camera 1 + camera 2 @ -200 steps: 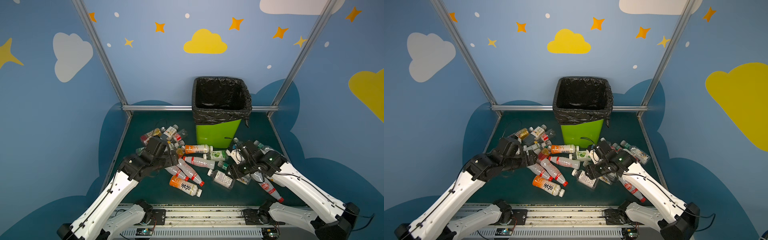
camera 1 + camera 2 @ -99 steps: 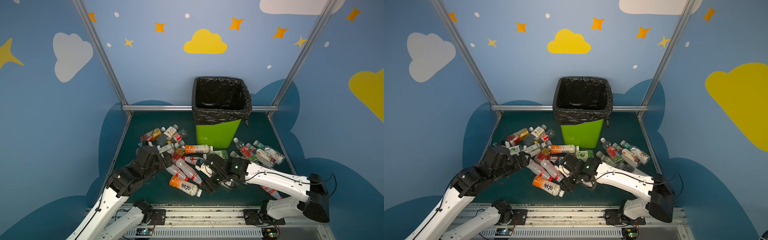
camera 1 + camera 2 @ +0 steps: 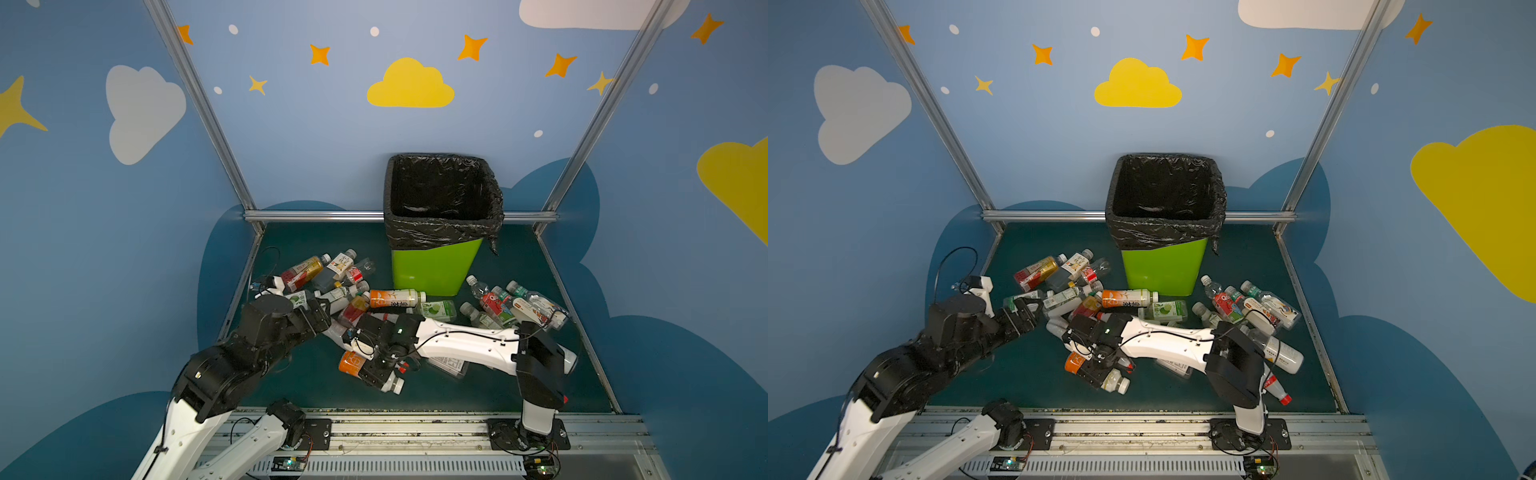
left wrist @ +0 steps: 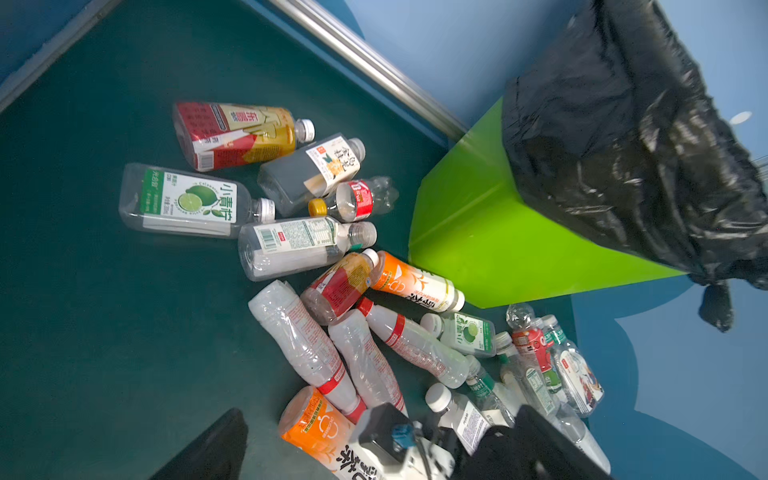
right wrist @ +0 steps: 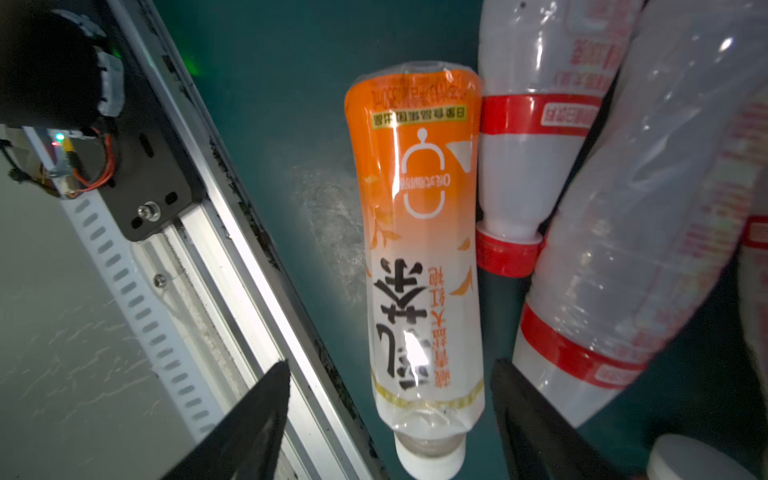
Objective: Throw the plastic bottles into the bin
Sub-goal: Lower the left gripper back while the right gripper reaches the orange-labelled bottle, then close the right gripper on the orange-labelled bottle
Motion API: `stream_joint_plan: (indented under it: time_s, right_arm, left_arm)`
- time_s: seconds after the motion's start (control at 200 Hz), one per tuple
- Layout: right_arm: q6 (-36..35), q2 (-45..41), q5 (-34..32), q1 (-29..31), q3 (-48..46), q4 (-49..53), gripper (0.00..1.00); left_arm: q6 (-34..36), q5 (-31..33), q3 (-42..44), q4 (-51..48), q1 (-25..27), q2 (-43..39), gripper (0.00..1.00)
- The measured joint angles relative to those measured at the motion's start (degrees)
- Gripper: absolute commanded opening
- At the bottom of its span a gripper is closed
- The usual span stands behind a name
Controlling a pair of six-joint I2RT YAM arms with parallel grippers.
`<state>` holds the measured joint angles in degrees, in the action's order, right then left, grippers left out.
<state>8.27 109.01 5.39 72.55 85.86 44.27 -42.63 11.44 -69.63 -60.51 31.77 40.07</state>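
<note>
The lime-green bin [image 3: 436, 270] with its black bag stands at the back middle, also in the left wrist view [image 4: 498, 237]. Plastic bottles lie on the green floor in a left pile [image 3: 303, 272], a middle pile [image 3: 395, 298] and a right cluster [image 3: 515, 305]. My right gripper [image 3: 376, 370] [image 3: 1100, 372] reaches across the middle and is open, its jaws astride the neck end of an orange-labelled bottle [image 5: 419, 232] [image 3: 351, 362] without touching it. My left gripper [image 3: 320, 311] [image 3: 1027, 316] hangs open and empty beside the left pile.
An aluminium rail [image 3: 415, 428] with the arm mounts runs along the front edge, close to the orange bottle [image 5: 232, 249]. Two white bottles with red bands [image 5: 528, 137] lie against the orange one. Blue walls and metal posts [image 3: 208, 116] close in the sides and back.
My right arm swung from the right cluster across the middle to the orange-labelled bottle at the front, and its jaws widened. My left arm drew back towards the front left.
</note>
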Motion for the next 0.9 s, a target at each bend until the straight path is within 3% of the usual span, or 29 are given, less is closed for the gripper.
stream_joint_plan:
  time_s: [0.466, 0.651, 0.781, 0.901]
  right_arm:
    - [0.6, 13.4, -3.1, 0.6, 12.7, 7.0, 0.74]
    - [0.5, 16.5, -4.7, 1.0, 16.1, 10.1, 0.60]
    - [0.4, 17.5, -5.3, 1.0, 17.6, 11.5, 0.46]
    - [0.3, 17.7, -5.4, 1.0, 18.2, 12.6, 0.43]
  left_arm:
    - [3.1, 2.6, -4.9, -6.1, 0.0, -3.1, 1.00]
    - [4.3, 3.6, -5.6, -6.9, 0.0, -3.1, 1.00]
    - [4.7, 4.6, -5.8, -7.6, 0.0, -3.4, 1.00]
    - [4.7, 5.3, -5.8, -8.6, 0.0, -4.2, 1.00]
